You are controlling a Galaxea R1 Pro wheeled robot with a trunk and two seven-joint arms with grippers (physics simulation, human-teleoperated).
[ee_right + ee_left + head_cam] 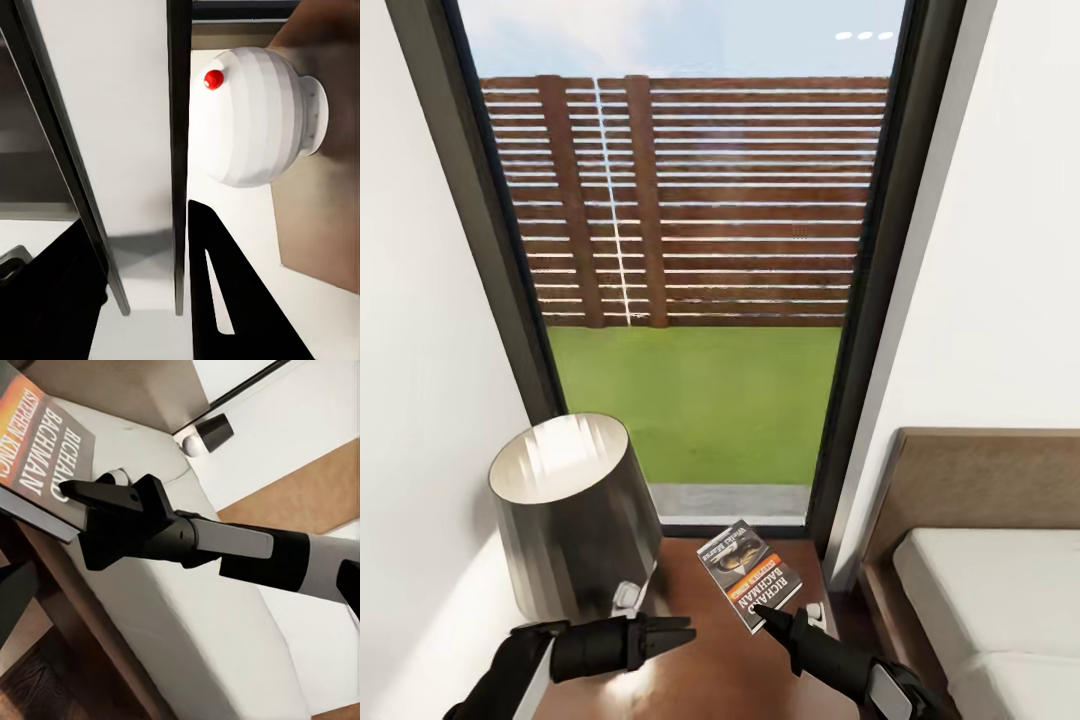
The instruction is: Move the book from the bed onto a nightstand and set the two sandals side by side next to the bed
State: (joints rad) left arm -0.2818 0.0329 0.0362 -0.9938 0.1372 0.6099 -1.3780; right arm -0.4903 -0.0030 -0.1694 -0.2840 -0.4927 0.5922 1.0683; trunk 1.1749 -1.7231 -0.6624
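Because the book [749, 572] is held above the nightstand [690, 680] by the bed [990, 600], the right claw [762, 610] is seen gripping it; the left claw [682, 630] is open, empty.

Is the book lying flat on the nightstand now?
No, cover up, above the nightstand: the book is held beside the lamp, right hand at its edge.

The book [750, 573] was held above the nightstand [690, 670] beside a lamp [572, 515]; the right pincer [770, 615] gripped its near edge, the left pincer [675, 632] was open nearby.
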